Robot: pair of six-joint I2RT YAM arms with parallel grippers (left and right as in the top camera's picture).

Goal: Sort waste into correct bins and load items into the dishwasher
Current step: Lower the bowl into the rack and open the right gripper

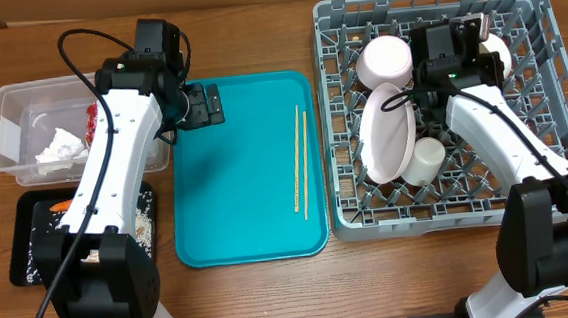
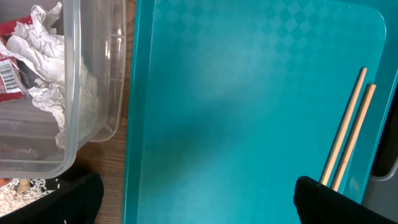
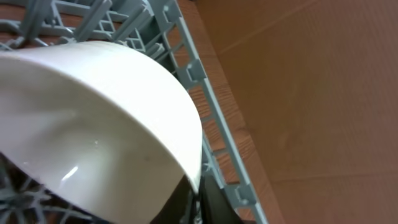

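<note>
I see the grey dish rack [image 1: 546, 176] at 3 o'clock on the worktop [image 1: 254, 21], my right arm lying across it. The teal tray [image 1: 236, 182] sits in the middle. The clear tub [image 1: 10, 108] is at 10 o'clock and the black tray [image 1: 25, 247] at 8 o'clock, both partly covered by my left arm.

In the rack a pale plate [image 1: 388, 137] stands on edge. A free bowl [image 1: 385, 62] is at its 12 o'clock and a white cup [image 1: 426, 159] at its 5 o'clock. At the rack's 1 o'clock the right fingers [image 3: 211, 211] are almost closed on the rim of the held bowl [image 3: 93, 124].

The chopsticks [image 1: 300, 163] lie side by side on the teal tray. The left fingers [image 2: 348, 202] hang spread wide and empty over its 11 o'clock corner.

White tissues [image 1: 60, 147] and a red wrapper [image 1: 92, 120] are in the tub, and a carrot [image 1: 59, 207] is on the black tray.
</note>
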